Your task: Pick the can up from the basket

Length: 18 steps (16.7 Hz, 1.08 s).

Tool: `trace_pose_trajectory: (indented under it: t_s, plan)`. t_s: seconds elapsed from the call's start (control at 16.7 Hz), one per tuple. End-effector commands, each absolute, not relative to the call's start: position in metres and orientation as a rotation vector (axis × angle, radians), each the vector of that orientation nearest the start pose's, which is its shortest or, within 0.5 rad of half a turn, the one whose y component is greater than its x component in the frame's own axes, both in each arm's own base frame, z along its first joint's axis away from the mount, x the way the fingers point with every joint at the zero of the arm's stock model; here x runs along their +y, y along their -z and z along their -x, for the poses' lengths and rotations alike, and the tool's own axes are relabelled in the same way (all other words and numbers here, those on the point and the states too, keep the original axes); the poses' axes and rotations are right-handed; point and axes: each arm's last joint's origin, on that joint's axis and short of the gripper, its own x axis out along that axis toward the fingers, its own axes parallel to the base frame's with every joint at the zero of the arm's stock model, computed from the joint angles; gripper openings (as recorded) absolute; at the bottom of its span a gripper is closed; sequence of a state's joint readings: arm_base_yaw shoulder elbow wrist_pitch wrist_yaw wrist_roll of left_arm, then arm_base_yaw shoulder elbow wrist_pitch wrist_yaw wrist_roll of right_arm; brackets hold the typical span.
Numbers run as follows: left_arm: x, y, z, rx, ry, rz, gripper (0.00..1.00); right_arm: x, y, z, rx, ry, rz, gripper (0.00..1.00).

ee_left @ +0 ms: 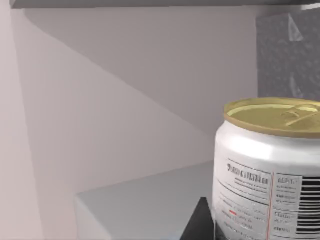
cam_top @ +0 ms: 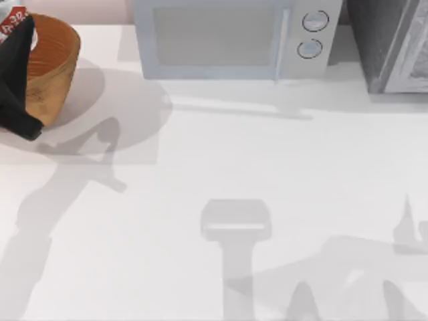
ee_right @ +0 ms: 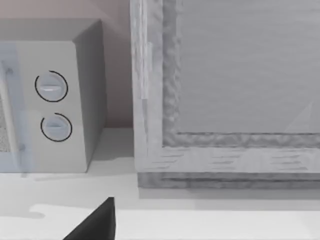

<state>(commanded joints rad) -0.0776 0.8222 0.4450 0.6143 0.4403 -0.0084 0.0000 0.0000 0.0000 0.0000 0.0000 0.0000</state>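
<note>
Left gripper (cam_top: 15, 40): hanging at the top view's far left edge, above the basket, its black body crossing the basket's near-left side. In the left wrist view one dark finger (ee_left: 199, 225) is showing just beside the can's lower wall; the opposite finger is not visible, so the exact opening cannot be read. Judged from the can sitting steady and close against the wrist camera with open background behind it, the fingers are closing on the can and carrying it.

Can (ee_left: 267, 165): standing upright in the grip, dull gold lid with pull tab on top, white side bearing printed text, a small red mark and a barcode. In the top view a scrap of its white-and-red label (cam_top: 12, 19) is peeking out at the upper left corner, above the basket's rim.

Basket (cam_top: 57, 57): orange-brown wicker, sitting at the table's far left corner, its inside partly hidden by the arm.

Task progress, judged: the grasp is looking made and the can is appearing lifted clear of the basket's floor; what is remaining is at most finishing the raise and holding it.

Right gripper: parked at the table's right side; one dark finger tip (ee_right: 95, 222) is showing low in the right wrist view, opening not readable.

Surroundings: white table (cam_top: 267, 167); microwave (cam_top: 227, 37) with two round dials at the back; grey cabinet (cam_top: 394, 43) at the back right.
</note>
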Motion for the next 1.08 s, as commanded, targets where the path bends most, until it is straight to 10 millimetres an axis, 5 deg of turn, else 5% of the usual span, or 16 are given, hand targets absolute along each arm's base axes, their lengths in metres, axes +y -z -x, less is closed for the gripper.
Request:
trace_pose_trajectory:
  t_s: [0.42,1.08]
  plan:
    - [-0.044,-0.284,-0.250,-0.253,0.726,-0.046,0.00,-0.001,-0.160,-0.106,0.000,0.000,0.000,1.00]
    - [-0.071,-0.237,-0.337,-0.255,1.027,-0.094,0.00,-0.001,-0.160,-0.106,0.000,0.000,0.000,1.00]
